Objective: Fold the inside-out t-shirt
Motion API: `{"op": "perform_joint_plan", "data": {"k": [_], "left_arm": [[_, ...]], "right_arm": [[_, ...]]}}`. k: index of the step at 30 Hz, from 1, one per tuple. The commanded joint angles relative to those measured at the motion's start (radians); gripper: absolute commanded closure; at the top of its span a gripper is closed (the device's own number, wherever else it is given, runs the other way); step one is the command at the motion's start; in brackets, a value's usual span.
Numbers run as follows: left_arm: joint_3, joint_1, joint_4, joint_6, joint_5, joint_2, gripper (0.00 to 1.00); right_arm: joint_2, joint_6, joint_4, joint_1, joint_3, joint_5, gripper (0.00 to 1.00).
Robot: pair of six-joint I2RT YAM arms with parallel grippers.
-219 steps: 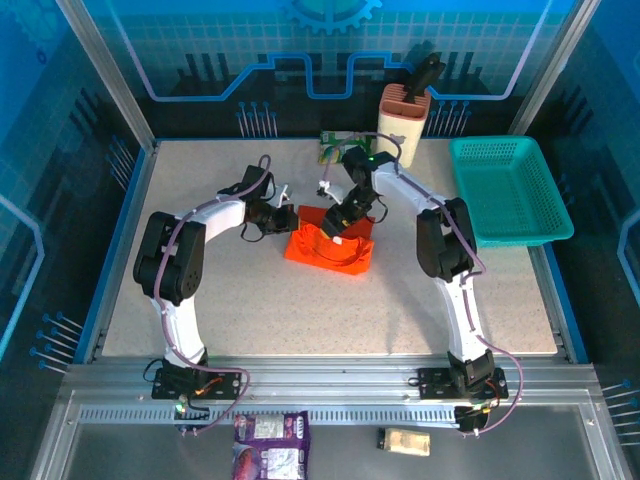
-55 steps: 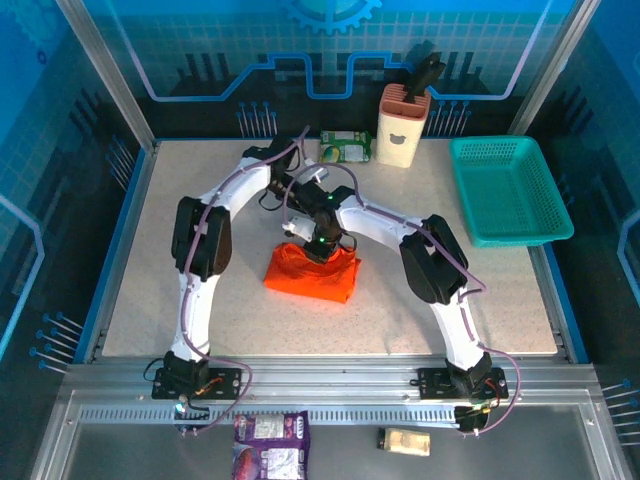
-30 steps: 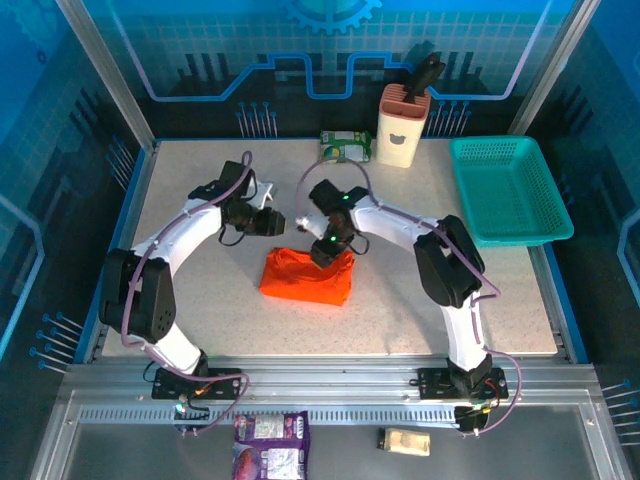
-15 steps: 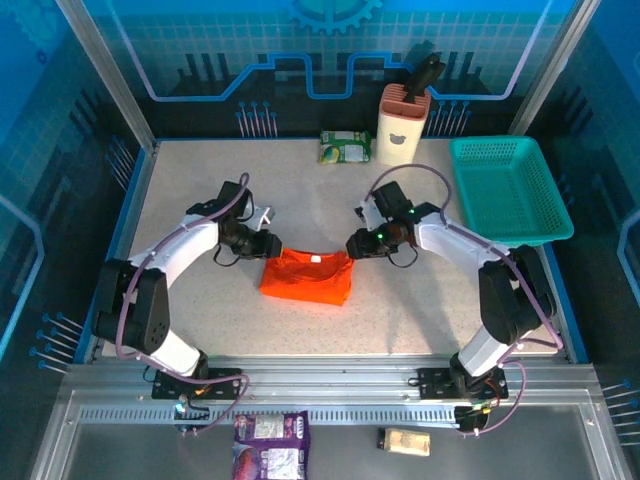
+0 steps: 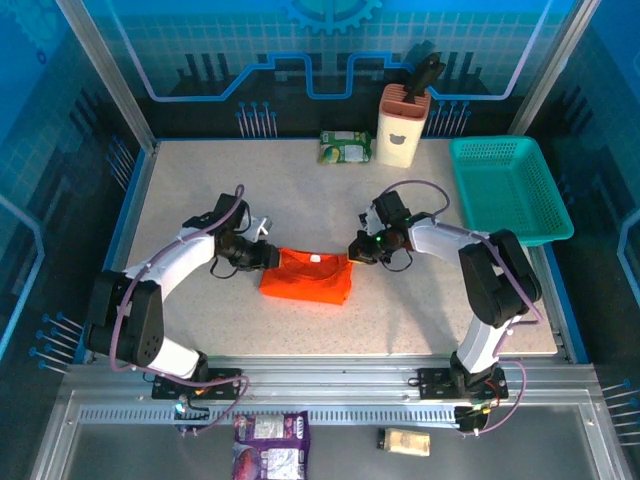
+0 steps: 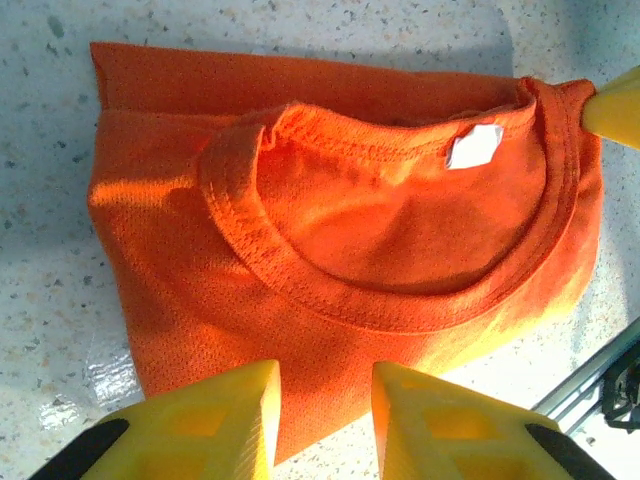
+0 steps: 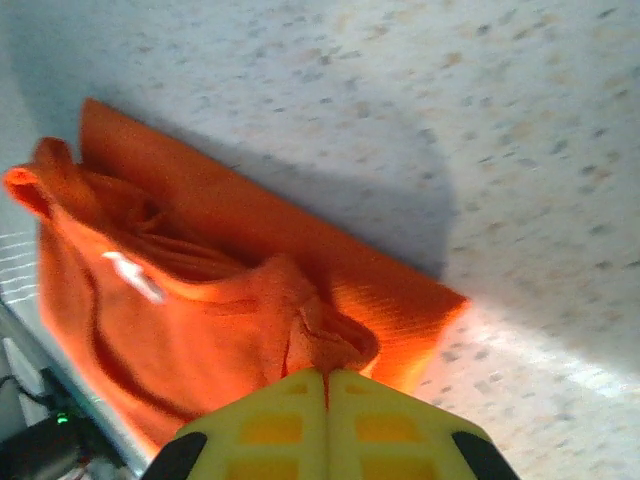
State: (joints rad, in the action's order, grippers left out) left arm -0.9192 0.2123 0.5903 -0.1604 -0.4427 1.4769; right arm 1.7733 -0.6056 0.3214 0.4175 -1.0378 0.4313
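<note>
Left: left gripper (image 5: 268, 256), fingers slightly spread, tips over the left edge of the inside-out t-shirt (image 5: 308, 282).
Centre: inside-out t-shirt as a compact orange rectangle, flat on the speckled table (image 5: 300, 190), collar and white label (image 6: 473, 146) facing up.
Right: right gripper (image 5: 356, 250), fingers pressed together, tips touching a puckered fold at the garment's right edge; hold on cloth not discernible.
Far right: teal basket (image 5: 510, 190), well apart.

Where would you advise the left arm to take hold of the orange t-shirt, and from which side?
Pinch the t-shirt at the folded edge just under the left gripper, coming in low from that side. The cloth lies flat, so only an edge gives the fingers a lip, and the right gripper seems to pinch the opposite edge.
</note>
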Motion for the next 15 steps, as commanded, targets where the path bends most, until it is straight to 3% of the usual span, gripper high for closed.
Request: {"op": "perform_joint_plan", "data": {"k": [1,7,10,13,15], "left_arm": [[0.03,0.001,-0.032,-0.048,-0.03,-0.025,0.69],[0.048,0.002,-0.074,-0.12,-0.061,-0.036,0.69],[0.046,0.002,-0.071,-0.149,-0.062,-0.055,0.69],[0.054,0.009,-0.093,-0.212,-0.074,-0.086,0.68],[0.053,0.022,-0.103,-0.248,-0.103,-0.107,0.68]], "right_arm": [[0.047,0.034,0.02,-0.034,-0.038,-0.071,1.0],[0.094,0.097,0.07,-0.06,-0.115,-0.074,0.99],[0.028,0.102,0.113,-0.06,-0.123,-0.093,0.77],[-0.048,0.104,0.2,-0.055,-0.127,-0.114,0.66],[-0.099,0.098,0.241,-0.043,-0.116,-0.12,0.64]]}}
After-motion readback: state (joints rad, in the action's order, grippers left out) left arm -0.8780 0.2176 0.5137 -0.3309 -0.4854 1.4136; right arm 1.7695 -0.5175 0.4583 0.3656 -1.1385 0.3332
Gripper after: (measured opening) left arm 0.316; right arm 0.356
